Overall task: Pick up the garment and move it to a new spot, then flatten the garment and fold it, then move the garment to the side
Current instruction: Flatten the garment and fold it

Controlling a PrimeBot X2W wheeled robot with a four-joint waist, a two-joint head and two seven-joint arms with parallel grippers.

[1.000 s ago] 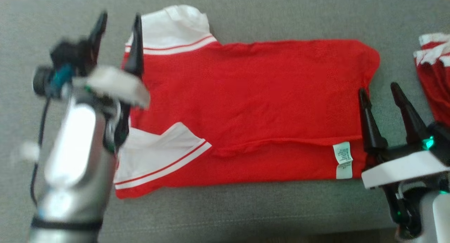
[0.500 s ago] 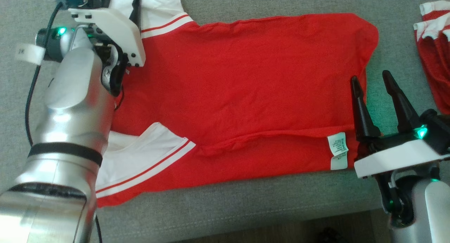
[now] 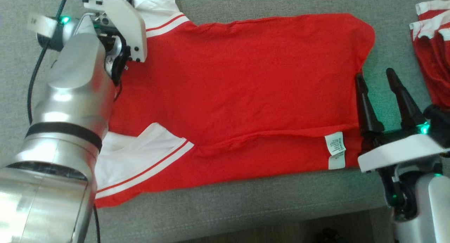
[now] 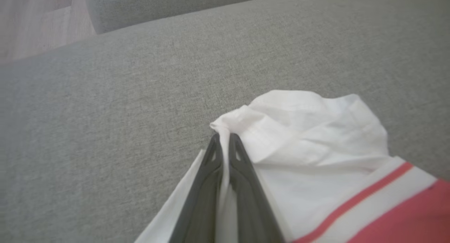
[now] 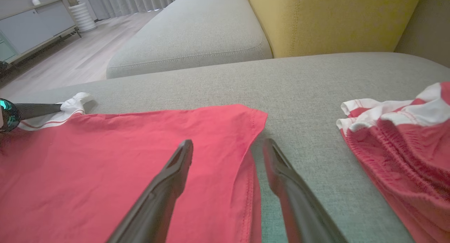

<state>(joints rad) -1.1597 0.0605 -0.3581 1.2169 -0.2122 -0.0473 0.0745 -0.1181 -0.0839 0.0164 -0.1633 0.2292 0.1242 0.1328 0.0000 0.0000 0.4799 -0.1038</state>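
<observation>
In the head view, the garment [image 3: 246,77] is spread flat along the front edge of the sofa cushion [image 3: 246,208], seemingly to be squared before folding. The right end effector [image 3: 374,76] is held wide open and empty at its right hem. In the left wrist view, the left end effector [image 4: 222,144] is pinched shut on the garment's white sleeve [image 4: 316,130], with the arm stretched toward the far left corner, probably to draw it taut. In the right wrist view, the hem is straddled by the spread fingers [image 5: 168,186], angled low.

Head cam looks down over the garment [image 3: 246,88]; wrist cams skim low behind left claw [image 4: 224,136] and right claw [image 5: 227,142], sharing it.
</observation>
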